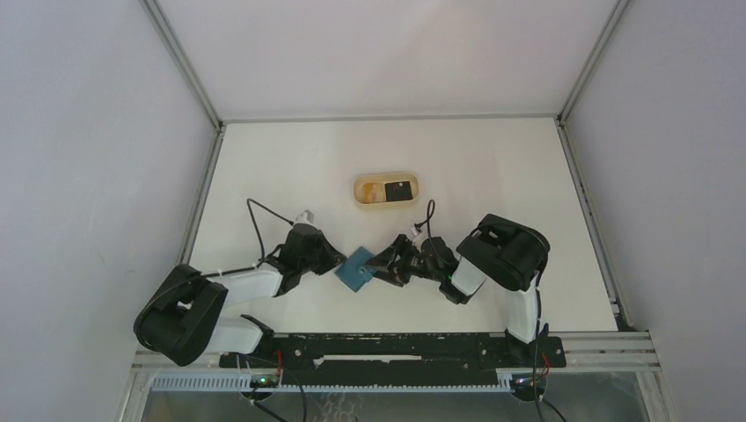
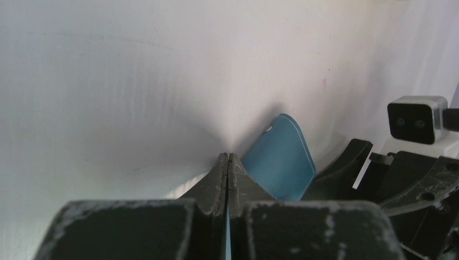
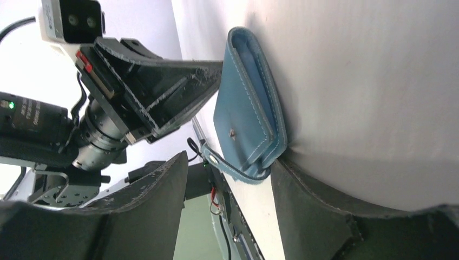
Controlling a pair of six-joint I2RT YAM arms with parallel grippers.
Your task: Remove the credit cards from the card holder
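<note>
From above, the holder [image 1: 356, 268] is lying on the table [image 1: 493, 167] between the two pincers, near the front edge and well apart from the tray [image 1: 385, 207] farther back. Only this view is showing the tray, which is holding a black card [image 1: 400, 189] at its right end and a brownish patch [image 1: 374, 189] at its left. The left wrist view is showing the left pincer [image 2: 228, 158] pressed together, its tip just beside the holder's edge. The right wrist view is showing the right pincer [image 3: 230, 162] spread, its fingers flanking the holder's tab [image 3: 214, 160] end. Whether any card is sitting inside the holder cannot be told.
</note>
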